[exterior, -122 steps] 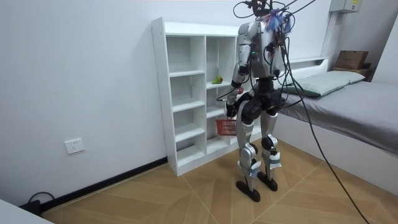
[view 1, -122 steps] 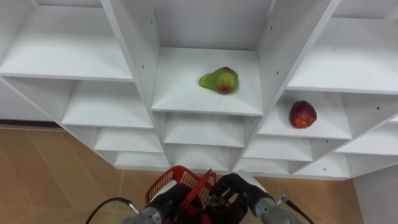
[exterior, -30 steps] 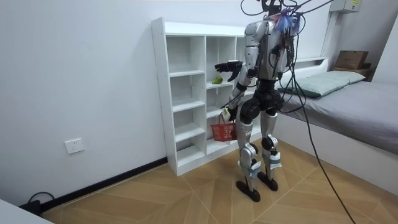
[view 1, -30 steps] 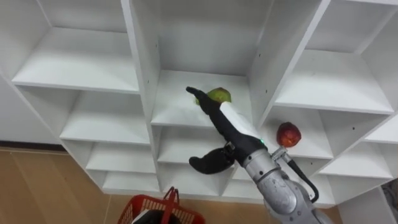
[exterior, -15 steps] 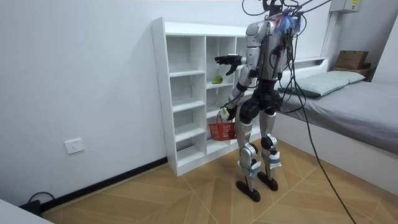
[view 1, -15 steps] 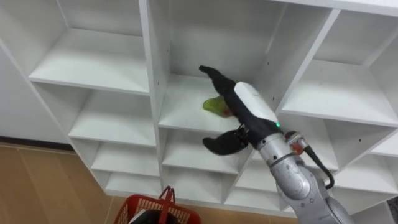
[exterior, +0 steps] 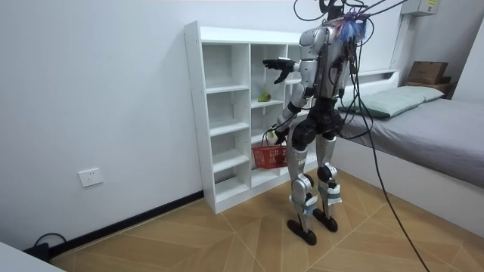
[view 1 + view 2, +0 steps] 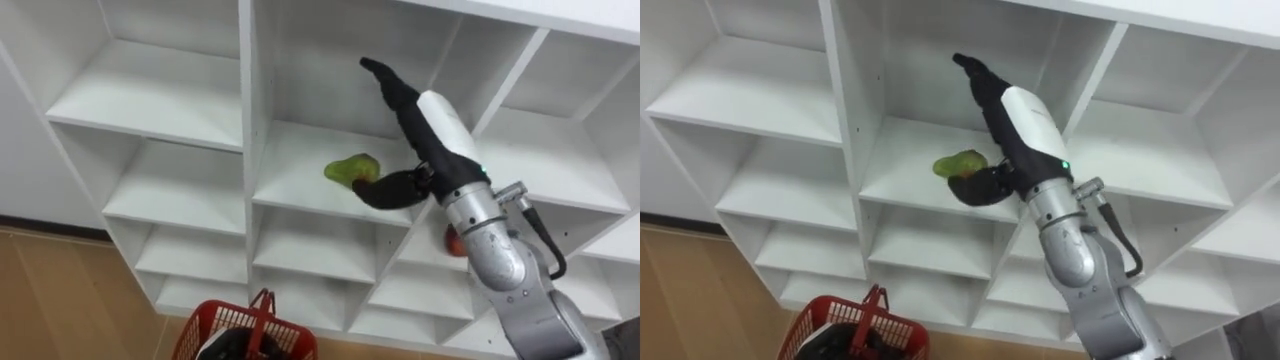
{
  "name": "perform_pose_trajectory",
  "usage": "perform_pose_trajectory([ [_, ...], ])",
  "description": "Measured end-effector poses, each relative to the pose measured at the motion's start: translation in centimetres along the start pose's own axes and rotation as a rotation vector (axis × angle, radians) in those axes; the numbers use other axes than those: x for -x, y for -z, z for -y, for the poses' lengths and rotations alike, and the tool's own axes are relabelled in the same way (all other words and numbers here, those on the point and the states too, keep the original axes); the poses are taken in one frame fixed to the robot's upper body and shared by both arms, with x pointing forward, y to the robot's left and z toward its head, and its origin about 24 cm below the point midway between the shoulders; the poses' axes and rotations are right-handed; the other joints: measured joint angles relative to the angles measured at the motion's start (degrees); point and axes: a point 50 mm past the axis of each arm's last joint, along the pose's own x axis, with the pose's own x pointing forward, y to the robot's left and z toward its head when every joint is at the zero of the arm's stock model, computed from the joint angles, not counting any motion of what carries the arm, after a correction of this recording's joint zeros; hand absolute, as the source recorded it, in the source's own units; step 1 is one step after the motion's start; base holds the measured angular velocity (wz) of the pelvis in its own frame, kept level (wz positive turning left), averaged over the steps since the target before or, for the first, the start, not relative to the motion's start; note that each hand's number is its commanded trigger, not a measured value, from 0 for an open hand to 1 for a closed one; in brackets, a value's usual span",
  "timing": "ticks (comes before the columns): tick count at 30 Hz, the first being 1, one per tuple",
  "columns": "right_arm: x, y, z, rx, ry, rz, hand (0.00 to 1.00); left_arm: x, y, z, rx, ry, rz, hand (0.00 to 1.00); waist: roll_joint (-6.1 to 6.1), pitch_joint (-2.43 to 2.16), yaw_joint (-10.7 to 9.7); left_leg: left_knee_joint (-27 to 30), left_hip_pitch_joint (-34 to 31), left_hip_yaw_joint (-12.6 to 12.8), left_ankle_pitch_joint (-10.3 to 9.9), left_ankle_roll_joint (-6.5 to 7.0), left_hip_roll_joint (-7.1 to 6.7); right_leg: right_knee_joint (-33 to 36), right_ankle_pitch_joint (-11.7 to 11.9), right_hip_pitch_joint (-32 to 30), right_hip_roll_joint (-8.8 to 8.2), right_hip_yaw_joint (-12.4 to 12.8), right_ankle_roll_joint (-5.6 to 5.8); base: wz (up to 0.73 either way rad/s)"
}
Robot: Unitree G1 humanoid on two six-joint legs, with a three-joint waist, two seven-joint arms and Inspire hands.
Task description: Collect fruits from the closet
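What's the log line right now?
right hand open, fingers above pear | pear ungrasped on shelf | left hand holds red basket

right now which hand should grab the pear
Right. The right hand is open, raised beside the pear; the left hand hangs low, holding the red basket.

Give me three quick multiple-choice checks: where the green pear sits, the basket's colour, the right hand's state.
1. The green pear lies: A on a middle-column shelf of the white open-shelf closet; B in the basket; C on the floor.
2. The mesh basket hanging from the left hand is: A blue; B red; C white.
3. The right hand is: A shut round the pear; B open, fingers straight; C gripping the basket.
1A: it rests on that shelf board. 2B: red mesh shows below. 3B: fingers stretch above the pear, unclosed.
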Motion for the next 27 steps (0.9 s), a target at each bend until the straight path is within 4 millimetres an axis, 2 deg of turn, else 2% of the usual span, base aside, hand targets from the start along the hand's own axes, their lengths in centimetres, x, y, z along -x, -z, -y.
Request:
perform_pose_trajectory([
  [2, -0.5, 0.3, 0.3, -0.069, 0.012, -0.014, 0.0, 0.1, 0.2, -0.2, 0.005, -0.004, -0.011, 1.0, 0.0, 0.08, -0.1, -0.1, 0.4, -0.3, 0.0, -0.02, 0.0, 0.0, 0.0, 0.5, 0.0, -0.3, 0.0, 0.06],
  [6, -1.0, 1.3, 0.2, -0.093, 0.005, -0.063, 0.0, 0.1, 0.2, -0.5, 0.004, -0.01, -0.025, 1.0, -0.43, 0.23, 0.0, -0.2, 0.5, -1.5, 0.0, -0.02, -0.19, 0.0, 0.0, 1.2, -0.07, -1.4, 0.01, 0.17],
  [13, -1.5, 2.0, 0.2, -0.081, 0.001, -0.118, 0.0, 0.2, 0.1, -0.9, -0.006, 0.001, -0.058, 1.0, -1.24, -0.06, 0.3, 0.2, 0.4, -2.6, 0.1, 0.03, -0.49, -0.1, 0.0, 1.1, -0.15, -1.0, 0.02, 0.08],
  [18, -2.1, 2.6, 0.2, -0.104, -0.012, -0.164, 0.0, 0.2, -0.2, -1.0, -0.009, 0.002, -0.05, 1.0, -1.99, 0.05, 0.9, 0.4, 0.7, -2.7, 0.1, 0.04, -0.59, -0.1, 0.0, 1.6, -0.19, 0.5, 0.02, 0.02],
  [27, -2.3, 4.5, -1.4, -0.167, -0.129, -0.288, 0.0, 0.1, 0.0, -0.3, -0.024, 0.036, -0.075, 1.0, -2.15, 0.35, 1.8, 0.8, 0.1, -3.9, 0.0, 0.11, -0.78, 0.0, 0.0, 1.8, -0.11, 0.3, 0.07, 0.05],
])
